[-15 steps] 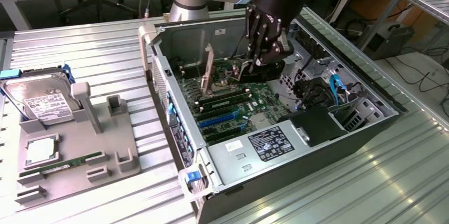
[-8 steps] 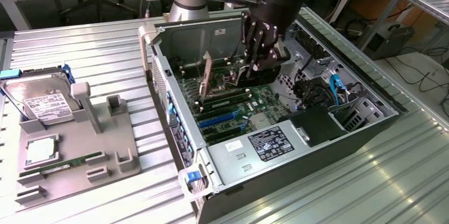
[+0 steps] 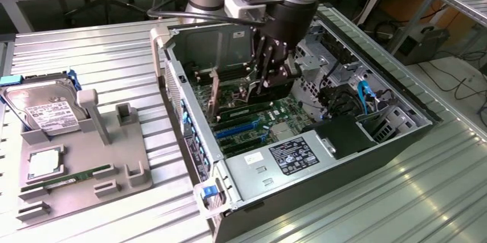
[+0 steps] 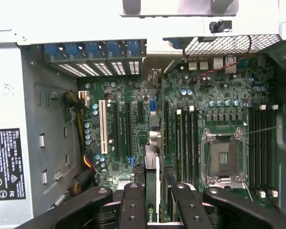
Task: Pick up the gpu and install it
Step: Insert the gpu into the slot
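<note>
My gripper [image 3: 268,80] reaches down into the open computer case [image 3: 186,140] and is shut on the gpu [image 3: 279,90], a dark card held on edge just above the green motherboard [image 3: 263,120]. In the wrist view the two black fingers [image 4: 133,200] clamp the gpu [image 4: 151,207] from both sides. The card is seen edge-on, its silver end pointing toward the case's rear wall. It hangs over the expansion slots, close to the long black slots [image 4: 127,129] and beside the white slot [image 4: 103,126]. I cannot tell whether its edge touches a slot.
A grey tray [image 3: 122,157] at the exterior view's left holds a hard drive [image 3: 47,109], a CPU chip [image 3: 44,164] and a RAM stick [image 3: 67,180]. Inside the case are the power supply [image 3: 293,154], the empty CPU socket [image 4: 224,155], the RAM slots [image 4: 186,143] and cable bundles [image 4: 78,119].
</note>
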`<state>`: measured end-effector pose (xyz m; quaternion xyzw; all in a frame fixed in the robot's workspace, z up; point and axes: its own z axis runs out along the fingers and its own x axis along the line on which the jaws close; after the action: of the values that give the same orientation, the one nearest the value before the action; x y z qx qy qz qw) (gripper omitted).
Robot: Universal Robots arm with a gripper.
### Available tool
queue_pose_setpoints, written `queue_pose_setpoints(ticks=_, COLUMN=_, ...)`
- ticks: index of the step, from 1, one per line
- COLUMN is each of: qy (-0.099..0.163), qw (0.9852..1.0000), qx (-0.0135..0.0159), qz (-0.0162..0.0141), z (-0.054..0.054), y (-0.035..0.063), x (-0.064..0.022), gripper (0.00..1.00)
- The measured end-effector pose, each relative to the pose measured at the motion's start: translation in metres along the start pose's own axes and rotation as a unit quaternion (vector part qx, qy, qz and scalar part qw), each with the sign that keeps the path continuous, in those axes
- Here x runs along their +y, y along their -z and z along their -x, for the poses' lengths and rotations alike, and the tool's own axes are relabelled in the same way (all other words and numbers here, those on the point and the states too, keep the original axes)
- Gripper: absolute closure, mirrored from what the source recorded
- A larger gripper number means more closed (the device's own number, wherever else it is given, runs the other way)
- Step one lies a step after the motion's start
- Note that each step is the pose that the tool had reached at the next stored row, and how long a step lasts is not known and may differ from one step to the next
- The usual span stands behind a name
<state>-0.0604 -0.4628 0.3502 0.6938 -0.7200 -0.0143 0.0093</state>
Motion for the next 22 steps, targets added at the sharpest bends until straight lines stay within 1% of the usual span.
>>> queue_pose_setpoints(ticks=2, qy=0.002, qw=1.0000, qx=0.0001, qz=-0.0005, z=0.000, y=-0.0037, x=0.0025, gripper=0.74)
queue_pose_setpoints(ticks=3, qy=0.004, qw=1.0000, qx=0.0001, qz=-0.0014, z=0.000, y=-0.0050, x=0.0032, gripper=0.74)
queue_pose_setpoints(ticks=4, qy=0.006, qw=1.0000, qx=0.0001, qz=-0.0034, z=0.000, y=-0.0072, x=0.0043, gripper=0.74)
queue_pose_setpoints(ticks=6, qy=0.010, qw=0.9999, qx=0.0001, qz=-0.0058, z=0.000, y=-0.0127, x=0.0080, gripper=0.74)
queue_pose_setpoints(ticks=8, qy=0.011, qw=0.9999, qx=0.0001, qz=-0.0060, z=0.001, y=-0.0163, x=0.0108, gripper=0.74)
queue_pose_setpoints(ticks=9, qy=0.012, qw=0.9999, qx=0.0001, qz=-0.0061, z=0.002, y=-0.0219, x=0.0128, gripper=0.74)
queue_pose_setpoints(ticks=13, qy=0.012, qw=0.9999, qx=0.0001, qz=-0.0062, z=0.003, y=-0.0309, x=0.0125, gripper=0.74)
queue_pose_setpoints(ticks=18, qy=0.012, qw=0.9999, qx=0.0001, qz=-0.0090, z=0.003, y=-0.0374, x=0.0124, gripper=0.74)
queue_pose_setpoints(ticks=20, qy=0.012, qw=0.9999, qx=0.0008, qz=-0.0107, z=0.002, y=-0.0409, x=0.0136, gripper=0.74)
queue_pose_setpoints(ticks=22, qy=0.012, qw=0.9999, qx=0.0009, qz=-0.0107, z=0.002, y=-0.0461, x=0.0143, gripper=0.74)
